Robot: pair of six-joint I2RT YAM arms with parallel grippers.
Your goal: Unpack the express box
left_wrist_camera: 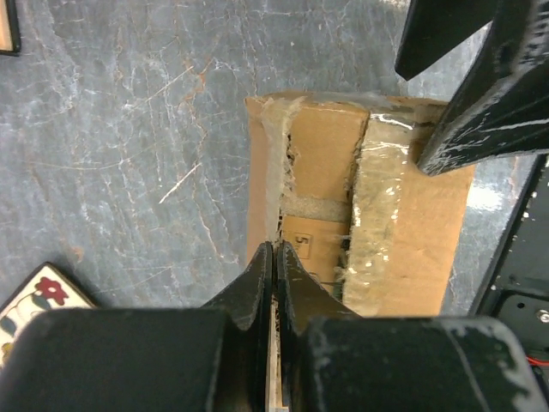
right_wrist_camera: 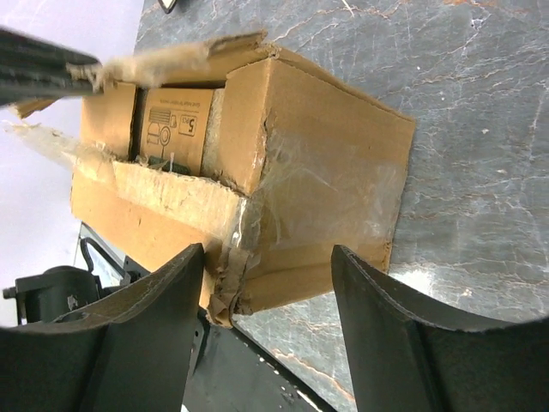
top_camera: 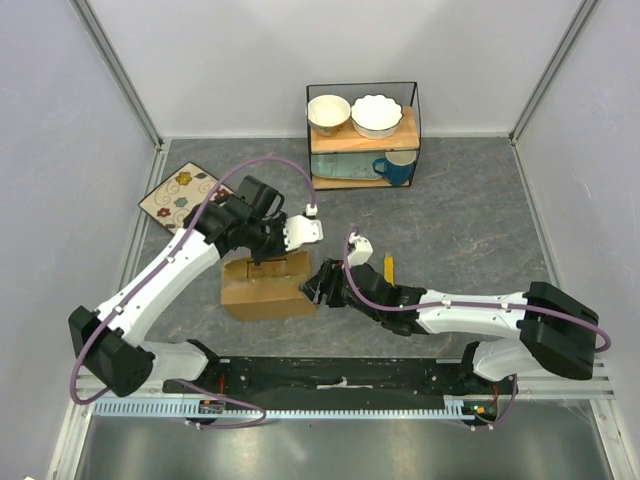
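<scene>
express box [top_camera: 258, 292]: long axis runs l-r. left gripper [left_wrist_camera: 273, 257] pinched shut on far flap [right_wrist_camera: 171, 58]; right gripper [right_wrist_camera: 266, 253] jaws wide, just beside box's r end, facing it.

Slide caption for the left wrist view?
Left gripper pinching a flap of the express box; taped seam split open.
</scene>
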